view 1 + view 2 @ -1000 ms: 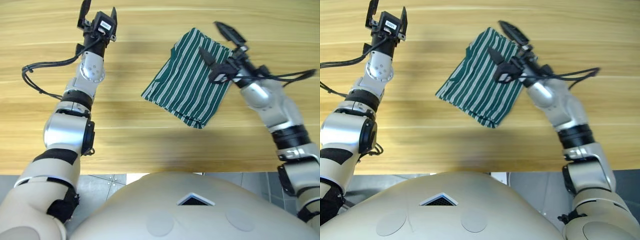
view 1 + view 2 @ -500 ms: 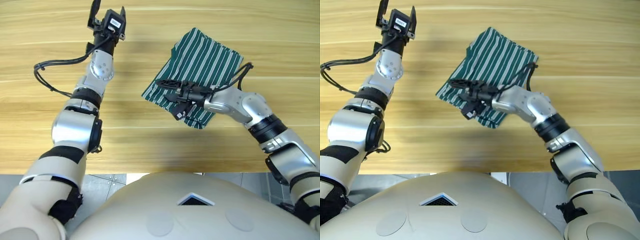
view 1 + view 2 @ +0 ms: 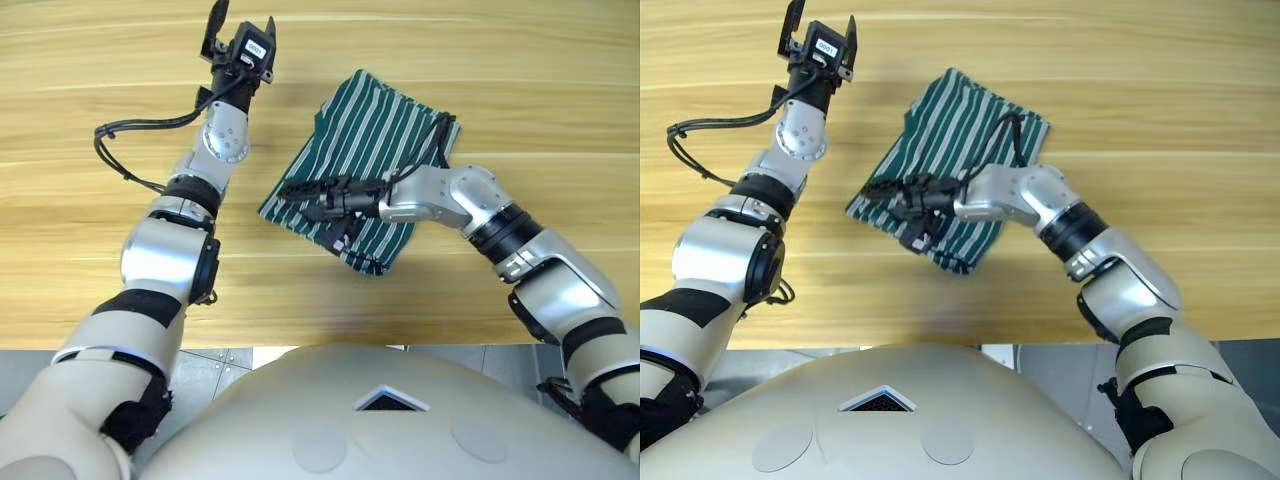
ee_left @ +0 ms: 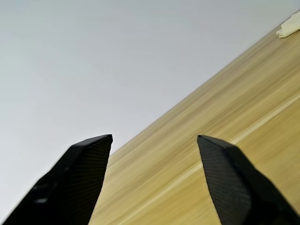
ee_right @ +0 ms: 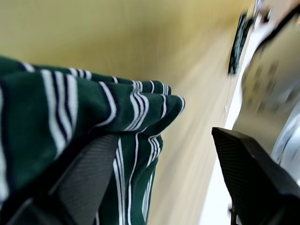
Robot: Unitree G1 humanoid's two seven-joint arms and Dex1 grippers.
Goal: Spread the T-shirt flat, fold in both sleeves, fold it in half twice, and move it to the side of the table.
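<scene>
The T-shirt (image 3: pixel 375 135) is a folded green bundle with white stripes, lying on the wooden table (image 3: pixel 520 90) just right of the middle. My right gripper (image 3: pixel 308 215) is open and lies low across the bundle's near left corner. In the right wrist view one finger (image 5: pixel 82 180) sits against the striped cloth (image 5: pixel 47 108) and the other finger (image 5: pixel 248 173) stands free beside it. My left gripper (image 3: pixel 243 20) is open and empty at the far left of the table, apart from the shirt; its fingers (image 4: pixel 89 164) frame bare wood.
The table's front edge (image 3: pixel 300 345) runs close to my body. A black cable (image 3: pixel 120 140) loops out from my left forearm above the wood. A small white object (image 4: pixel 290 26) lies far off on the table in the left wrist view.
My right arm has swung from the shirt's far right corner across to its near left corner. The bundle has slid a little to the left. My left gripper has drifted right.
</scene>
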